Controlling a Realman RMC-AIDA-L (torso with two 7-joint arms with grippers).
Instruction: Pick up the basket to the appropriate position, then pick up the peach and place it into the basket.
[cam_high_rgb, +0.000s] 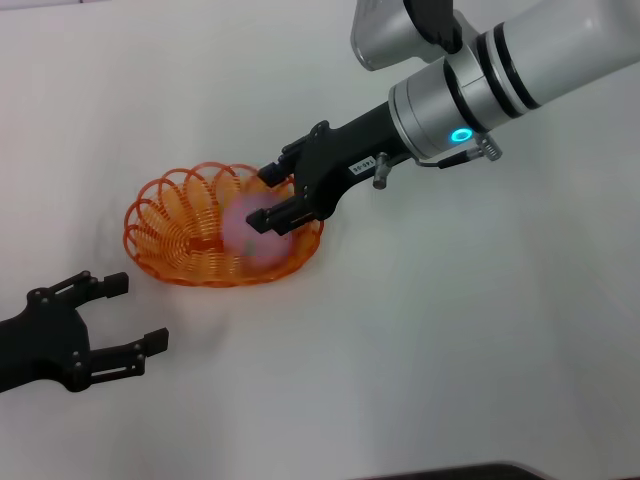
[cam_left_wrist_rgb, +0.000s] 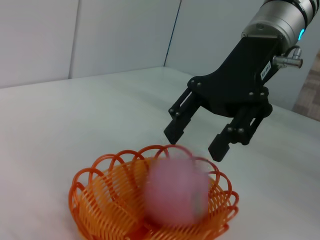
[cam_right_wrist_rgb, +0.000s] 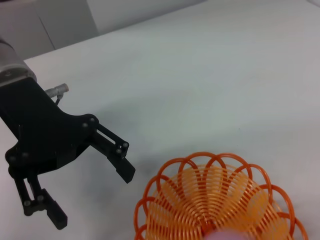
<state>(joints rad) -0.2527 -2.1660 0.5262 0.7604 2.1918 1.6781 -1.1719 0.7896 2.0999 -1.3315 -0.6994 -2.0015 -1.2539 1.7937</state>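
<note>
The orange basket (cam_high_rgb: 165, 235) sits on the white table left of centre. The pink peach (cam_high_rgb: 258, 228) is in its right half and looks smeared; it is apart from the fingers. My right gripper (cam_high_rgb: 266, 198) hangs open just above the peach and the basket's right rim. The left wrist view shows the open right gripper (cam_left_wrist_rgb: 195, 145) over the peach (cam_left_wrist_rgb: 175, 192) inside the basket (cam_left_wrist_rgb: 100, 195). My left gripper (cam_high_rgb: 138, 313) is open and empty on the near left, a short way in front of the basket. The right wrist view shows the left gripper (cam_right_wrist_rgb: 92, 197) beside the basket (cam_right_wrist_rgb: 215, 200).
The white table (cam_high_rgb: 450, 350) stretches around the basket. My right arm (cam_high_rgb: 500, 80) reaches in from the upper right. A dark edge shows at the table's front.
</note>
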